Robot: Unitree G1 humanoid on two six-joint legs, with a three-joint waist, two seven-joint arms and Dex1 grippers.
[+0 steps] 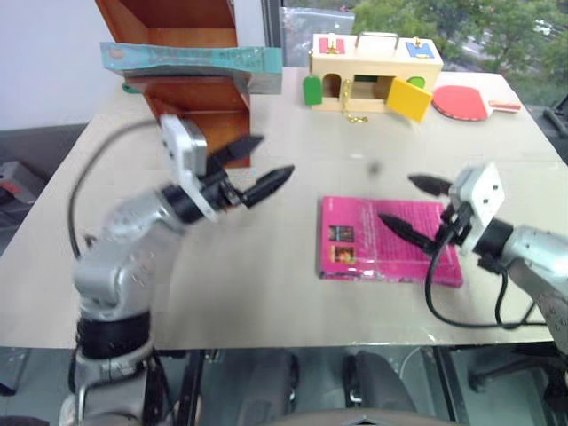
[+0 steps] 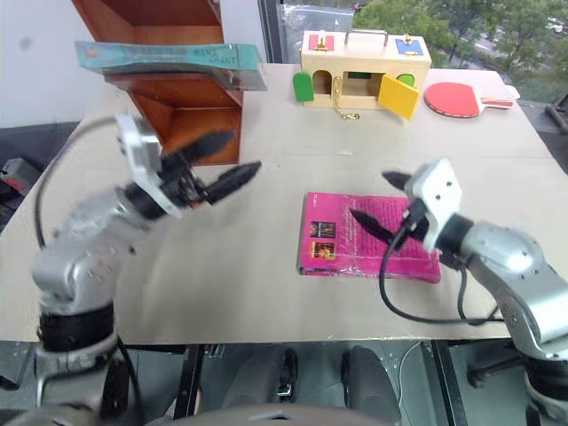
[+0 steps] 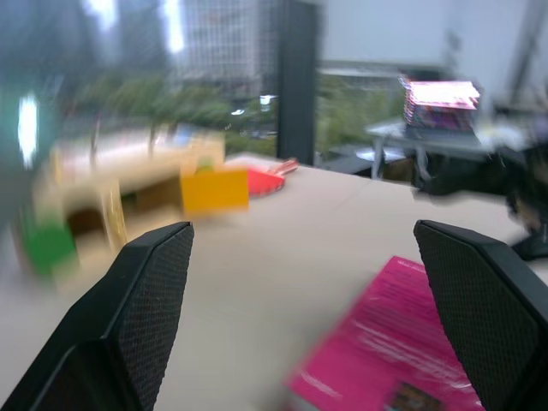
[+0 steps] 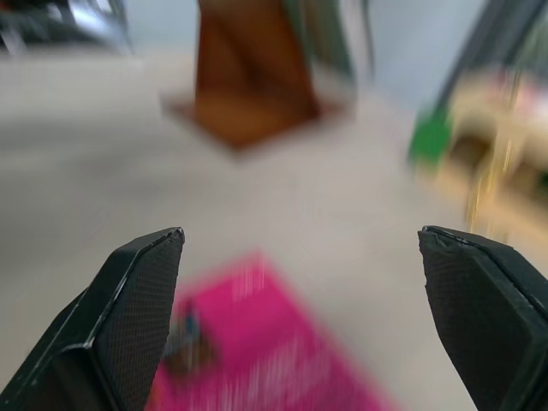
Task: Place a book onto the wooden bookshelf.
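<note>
The teal-green book (image 1: 191, 60) lies flat on a board of the reddish-brown wooden bookshelf (image 1: 200, 102) at the table's far left, its ends sticking out past both sides. My left gripper (image 1: 275, 155) hangs open and empty just in front of and to the right of the shelf, apart from the book. My right gripper (image 1: 397, 198) is open and empty too, low over the right part of a magenta-pink book (image 1: 364, 240). The right wrist view looks across the table at the bookshelf (image 4: 248, 77).
The pink book lies flat on the pale table (image 1: 266, 293) in the middle right. A small pale wooden box (image 1: 373, 75) with coloured doors stands at the back. A red paddle (image 1: 461, 102) lies to its right.
</note>
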